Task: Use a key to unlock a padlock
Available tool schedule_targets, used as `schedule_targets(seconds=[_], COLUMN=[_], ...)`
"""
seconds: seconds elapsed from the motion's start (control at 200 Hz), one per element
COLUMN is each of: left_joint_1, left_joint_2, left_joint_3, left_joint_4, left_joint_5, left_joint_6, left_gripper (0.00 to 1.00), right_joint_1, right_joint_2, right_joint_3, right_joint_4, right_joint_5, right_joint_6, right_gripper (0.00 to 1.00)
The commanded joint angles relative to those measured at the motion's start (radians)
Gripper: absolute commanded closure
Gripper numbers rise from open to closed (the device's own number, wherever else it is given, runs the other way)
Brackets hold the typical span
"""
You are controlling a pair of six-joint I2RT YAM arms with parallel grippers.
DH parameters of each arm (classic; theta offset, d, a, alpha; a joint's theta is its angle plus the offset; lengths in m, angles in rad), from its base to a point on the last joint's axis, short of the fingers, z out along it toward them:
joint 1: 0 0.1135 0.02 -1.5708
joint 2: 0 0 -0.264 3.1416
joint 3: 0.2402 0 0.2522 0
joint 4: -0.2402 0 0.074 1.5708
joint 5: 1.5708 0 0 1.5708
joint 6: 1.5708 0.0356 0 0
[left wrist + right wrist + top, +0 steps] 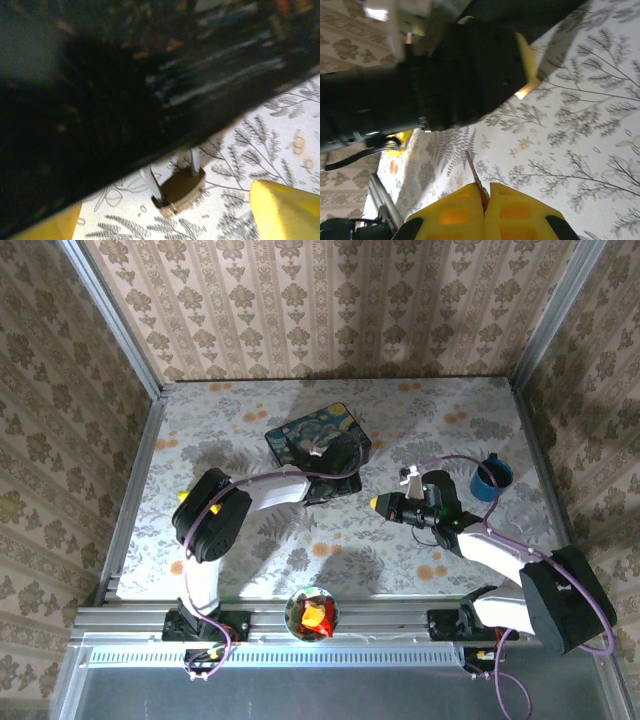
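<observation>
The small brass padlock (184, 191) lies on the patterned table, its pale shackle (150, 181) pointing toward the dark blue box (125, 75) right beside it. My left gripper (162, 214) is open, with a yellow finger (282, 212) on each side of the padlock and clear of it. In the top view the left gripper (335, 483) sits at the box's near edge. My right gripper (486, 192) is shut on the key (474, 170), whose thin blade sticks out toward the left arm. From above, the right gripper (380, 505) hovers just right of the left one.
The dark blue painted box (318, 440) stands mid-table behind the left gripper. A small blue cup (492, 477) is at the right. A bowl (312, 613) with red and yellow contents sits at the near edge between the arm bases. Walls enclose three sides.
</observation>
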Motion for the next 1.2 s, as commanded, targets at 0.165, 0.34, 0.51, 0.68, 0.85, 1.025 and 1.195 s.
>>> schedule_targets(seconds=[0.165, 0.34, 0.51, 0.68, 0.85, 1.025, 1.195], left_joint_1=[-0.022, -0.034, -0.066, -0.098, -0.115, -0.115, -0.114], left_joint_2=[0.050, 0.085, 0.110, 0.126, 0.123, 0.150, 0.176], left_joint_3=[0.064, 0.113, 0.150, 0.172, 0.168, 0.199, 0.223], left_joint_4=[-0.018, -0.057, -0.154, -0.254, -0.281, -0.261, -0.245], left_joint_5=[-0.158, -0.202, -0.277, -0.352, -0.370, -0.351, -0.335], left_joint_6=[0.001, 0.006, -0.048, -0.123, -0.136, -0.099, -0.081], left_gripper=[0.08, 0.11, 0.21, 0.25, 0.32, 0.34, 0.45], right_joint_1=[-0.013, -0.013, -0.017, -0.019, -0.022, -0.025, -0.028], right_joint_2=[0.037, 0.040, 0.044, 0.056, 0.056, 0.055, 0.051], right_joint_3=[-0.002, -0.004, -0.004, -0.011, -0.014, -0.019, -0.029], right_joint_4=[0.040, 0.036, 0.033, 0.054, 0.055, 0.059, 0.064], right_joint_5=[-0.077, -0.051, -0.044, -0.044, -0.049, -0.039, -0.029], right_joint_6=[-0.047, -0.045, -0.048, -0.042, -0.046, -0.045, -0.042], right_gripper=[1.00, 1.00, 1.00, 1.00, 1.00, 1.00, 1.00])
